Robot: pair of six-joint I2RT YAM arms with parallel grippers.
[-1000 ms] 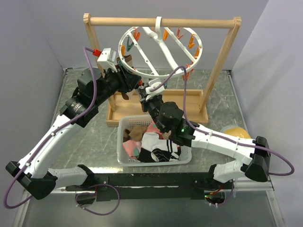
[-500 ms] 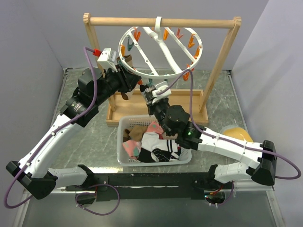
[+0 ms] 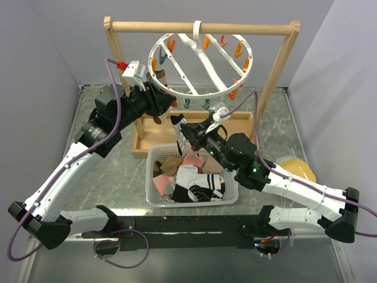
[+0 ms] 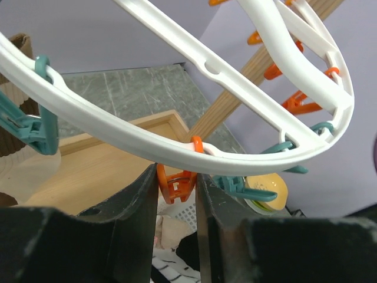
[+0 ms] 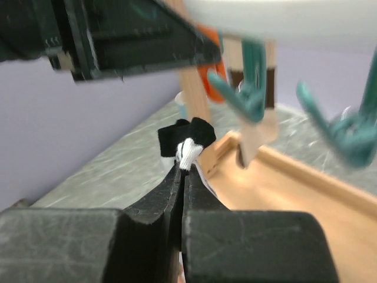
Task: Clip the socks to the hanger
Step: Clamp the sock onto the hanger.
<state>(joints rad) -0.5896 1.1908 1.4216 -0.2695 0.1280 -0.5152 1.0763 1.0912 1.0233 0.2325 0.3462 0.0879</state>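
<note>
The hanger (image 3: 194, 93), a round white ring with orange and teal pegs, hangs from the wooden frame's crossbar. My left gripper (image 3: 171, 102) is at the ring's near-left rim (image 4: 177, 154). Its jaws are closed on the sides of an orange peg (image 4: 177, 184) that hangs there. My right gripper (image 3: 184, 130) is shut on a black-and-white sock (image 3: 177, 120), whose end (image 5: 185, 138) sticks out past the fingertips (image 5: 178, 172) just below that peg. More socks (image 3: 194, 180) lie heaped in the white basket (image 3: 152, 194).
The wooden frame (image 3: 275, 76) stands on its tray base (image 3: 238, 122) behind the basket. Teal pegs (image 5: 250, 88) hang close to the right of the held sock. A yellow round object (image 3: 296, 165) lies at the right. Grey walls close in both sides.
My right arm has swung its elbow out to the right and its wrist has turned, so the gripper with the sock now points left under the ring. The left arm has not moved.
</note>
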